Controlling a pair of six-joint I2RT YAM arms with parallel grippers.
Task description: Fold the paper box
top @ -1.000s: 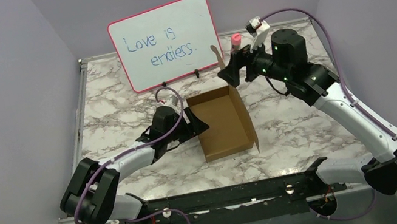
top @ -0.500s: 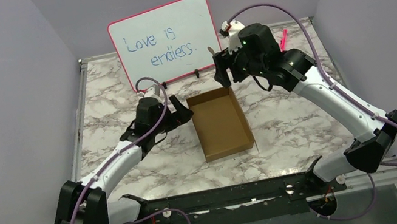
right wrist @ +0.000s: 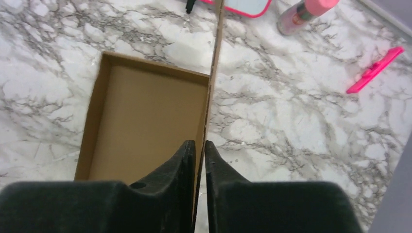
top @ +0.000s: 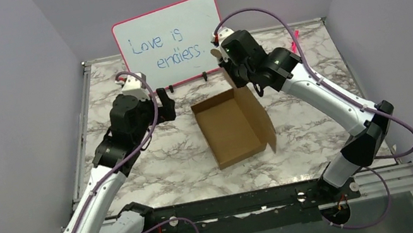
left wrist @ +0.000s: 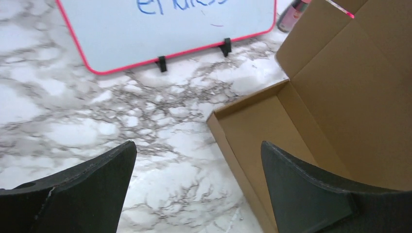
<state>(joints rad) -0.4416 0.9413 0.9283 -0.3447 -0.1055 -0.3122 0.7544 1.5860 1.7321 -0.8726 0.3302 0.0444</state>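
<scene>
Now pinching upright flap of paper box in right end effector, hovering left end effector wide apart at its left.

Brown cardboard box, shallow, open-topped, rect., lid flap upright on right side

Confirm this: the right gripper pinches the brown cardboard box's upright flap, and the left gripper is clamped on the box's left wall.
Not quite. The left wrist view shows the left gripper open, fingers spread, gripping nothing beside the brown cardboard box. The right gripper does pinch the upright flap.
</scene>
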